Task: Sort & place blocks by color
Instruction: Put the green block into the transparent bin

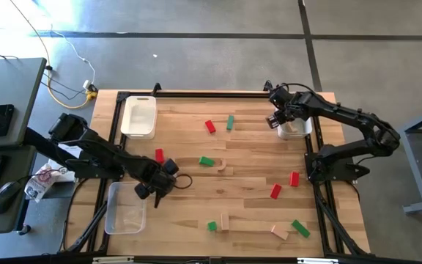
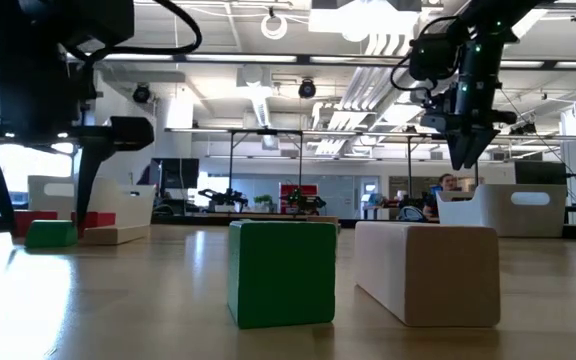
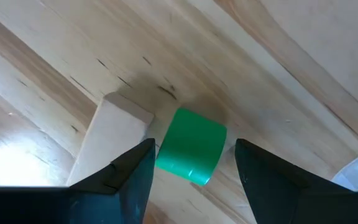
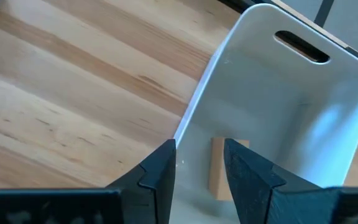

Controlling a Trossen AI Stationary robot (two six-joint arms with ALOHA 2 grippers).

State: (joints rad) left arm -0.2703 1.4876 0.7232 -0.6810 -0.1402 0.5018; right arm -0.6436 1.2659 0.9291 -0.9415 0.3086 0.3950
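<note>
The left end effector [image 3: 191, 165] hangs open over a green block [image 3: 190, 147], one finger on each side of it and neither touching it, so the block lies straight ahead in the gap, ready to be closed on. A plain wood block [image 3: 107, 140] lies touching or just beside the green one, along the outside of one finger, with its long axis running along that finger; I judge the coming grasp turns on keeping that finger between the two pieces so that only the green one is taken. In the high view this end effector [image 1: 154, 187] sits near the left edge of the worktop [image 1: 247, 183], just beside a clear tray [image 1: 125, 208], which makes the left arm much the nearer one to this block. The right end effector [image 4: 197, 167] hovers with its fingers parted and empty above a white tray [image 4: 278, 93] at the far right of the worktop, where one wood block [image 4: 222, 169] already lies on the tray floor. Other red, green and wood blocks [image 1: 276, 191] lie scattered across the middle and near side of the worktop, and a second white tray [image 1: 139, 116] stands at the far left.
</note>
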